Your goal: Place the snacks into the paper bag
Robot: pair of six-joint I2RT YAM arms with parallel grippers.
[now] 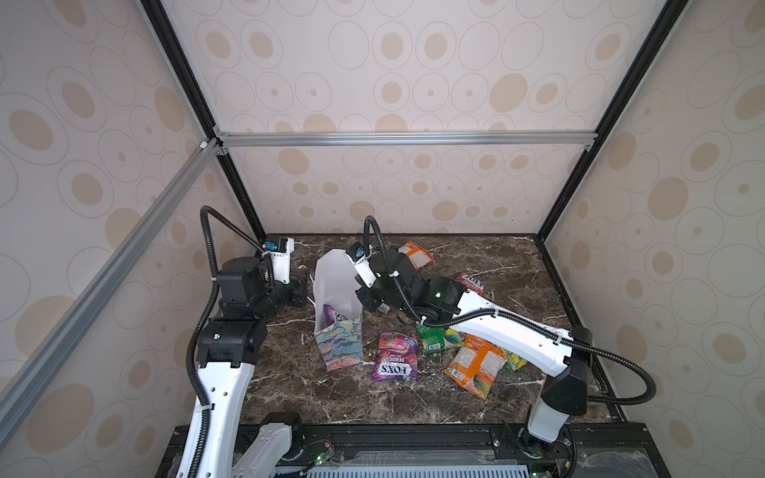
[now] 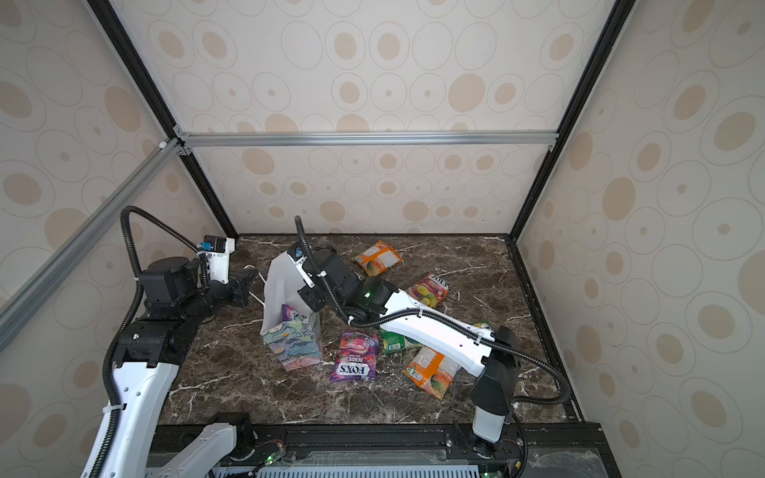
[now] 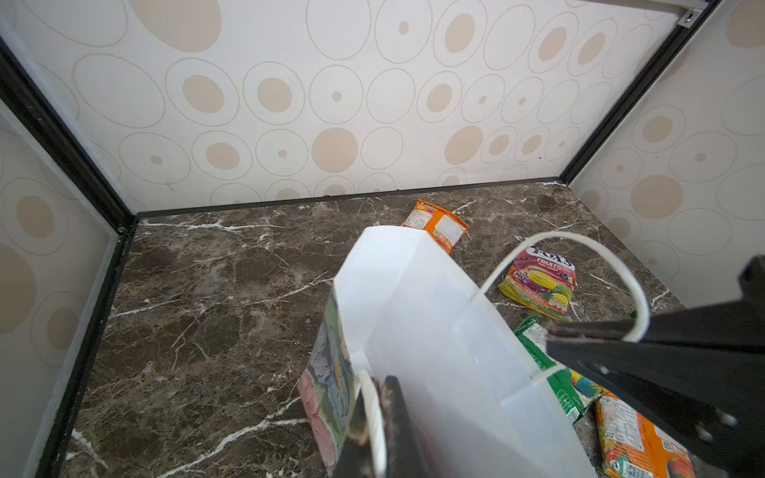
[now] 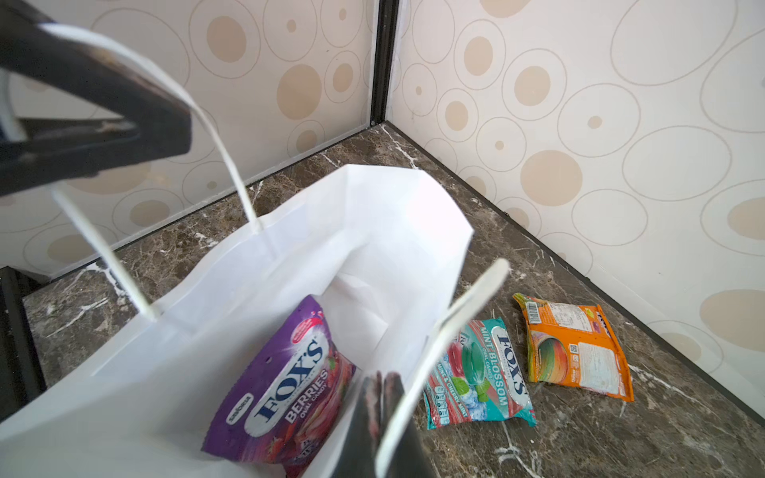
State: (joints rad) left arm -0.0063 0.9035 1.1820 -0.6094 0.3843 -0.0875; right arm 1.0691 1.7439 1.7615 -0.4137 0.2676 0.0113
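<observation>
The bag (image 1: 336, 281) is stood left of the middle of the table (image 1: 517, 265), its mouth held open between the two grippers. The left handle (image 4: 225, 165) is pinched in the pressed-together jaws of the left gripper (image 3: 374, 393), on the bag's left. The right handle (image 4: 463, 318) is pinched likewise by the right gripper (image 4: 381, 389), on the bag's right. A purple packet (image 4: 285, 380) is seen low inside the bag. A teal packet (image 4: 476, 372) is laid on the table just beside the bag's right wall. A far orange packet (image 1: 416, 254) is found beyond it, near the table's far edge. A red-yellow packet (image 1: 472, 283) is placed further right. Near the bag's foot a loose purple packet (image 1: 395, 356) is laid flat. A green packet (image 1: 432, 339) is seen to its right, partly hidden under the right arm (image 1: 517, 327), and a near orange packet (image 1: 476, 364) is laid beside that.
</observation>
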